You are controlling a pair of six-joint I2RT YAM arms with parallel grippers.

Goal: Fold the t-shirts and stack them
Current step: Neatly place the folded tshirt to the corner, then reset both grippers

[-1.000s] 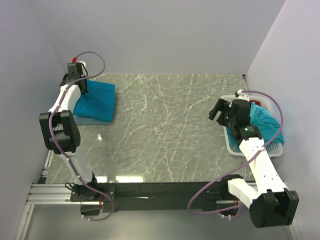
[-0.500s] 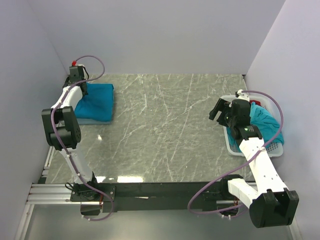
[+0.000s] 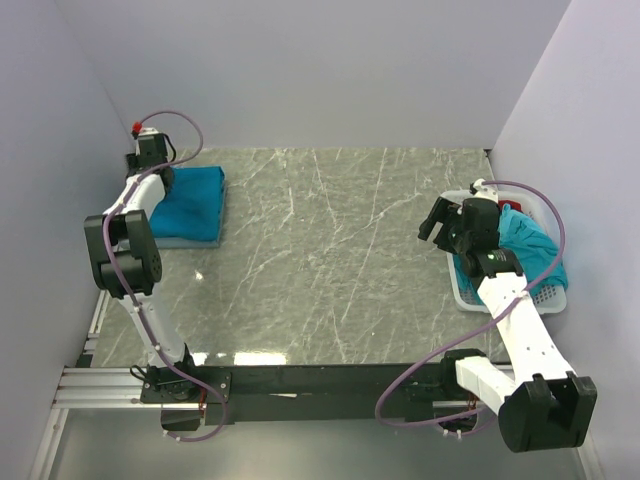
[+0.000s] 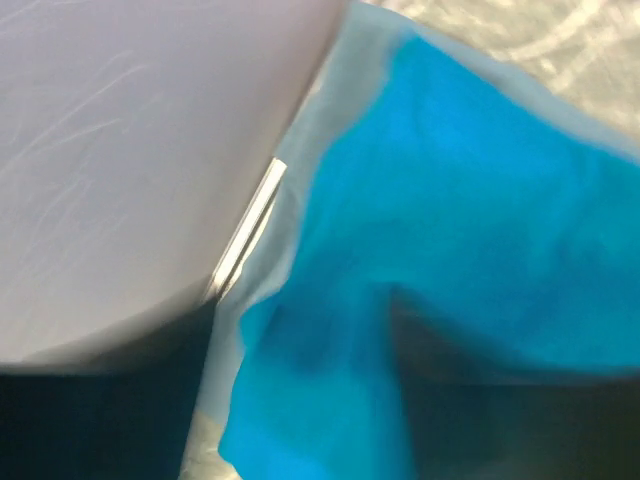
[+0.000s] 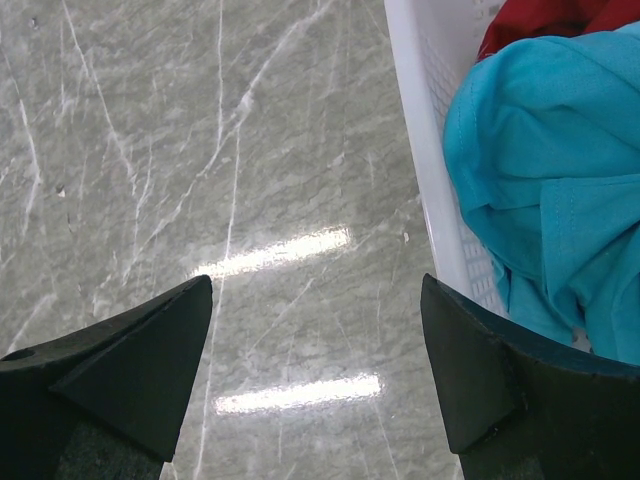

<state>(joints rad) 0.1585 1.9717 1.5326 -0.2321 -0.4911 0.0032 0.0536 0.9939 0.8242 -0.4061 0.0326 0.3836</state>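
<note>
Hovering over the grey marbled table point(image 3: 330, 260), the right gripper point(image 5: 315, 287) has its jaws spread wide with nothing between them. The crumpled teal t-shirt point(image 5: 540, 180), likely the next pick, lies just to its right in the white perforated plastic basket point(image 5: 425, 150). It is a heap with no clear long axis, and a red t-shirt point(image 5: 545, 25) lies at its far side. The basket's left wall stands between. At the far left, the left gripper point(image 3: 158, 175) hangs at the edge of the folded teal t-shirt point(image 3: 198, 198), which lies on a grey-blue t-shirt point(image 3: 185, 240). Its jaws are partly open and still opening.

Left claw point(image 3: 162, 178) moved left; the teal t-shirt point(image 3: 197, 200) settled flatter.
</note>
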